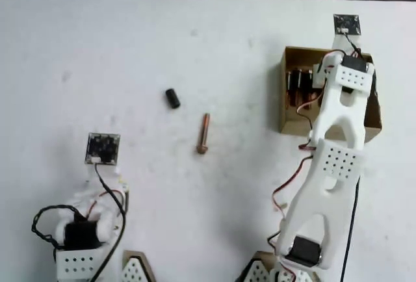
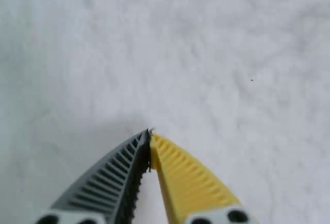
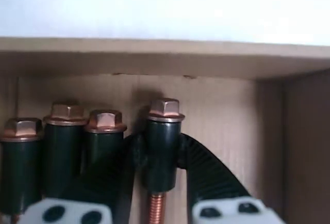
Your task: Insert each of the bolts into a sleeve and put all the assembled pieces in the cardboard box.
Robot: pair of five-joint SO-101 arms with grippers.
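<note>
A loose copper bolt (image 1: 203, 133) lies on the white table (image 1: 130, 48), with a black sleeve (image 1: 171, 97) a little up and to its left. The cardboard box (image 1: 284, 93) stands at the right. My right arm (image 1: 335, 158) stretches over the box. Inside it my right gripper (image 3: 159, 152) is shut on an assembled piece (image 3: 162, 146), a bolt lying flat in a sleeve before the box wall (image 3: 154, 59). Three more assembled pieces (image 3: 64, 146) lie beside it. My left arm (image 1: 84, 230) sits folded at the near left, its gripper (image 2: 149, 136) shut over bare table.
A red wire (image 1: 286, 188) loops off the right arm near the box. Arm bases (image 1: 260, 270) sit at the near table edge. Open table lies between the loose parts and both arms.
</note>
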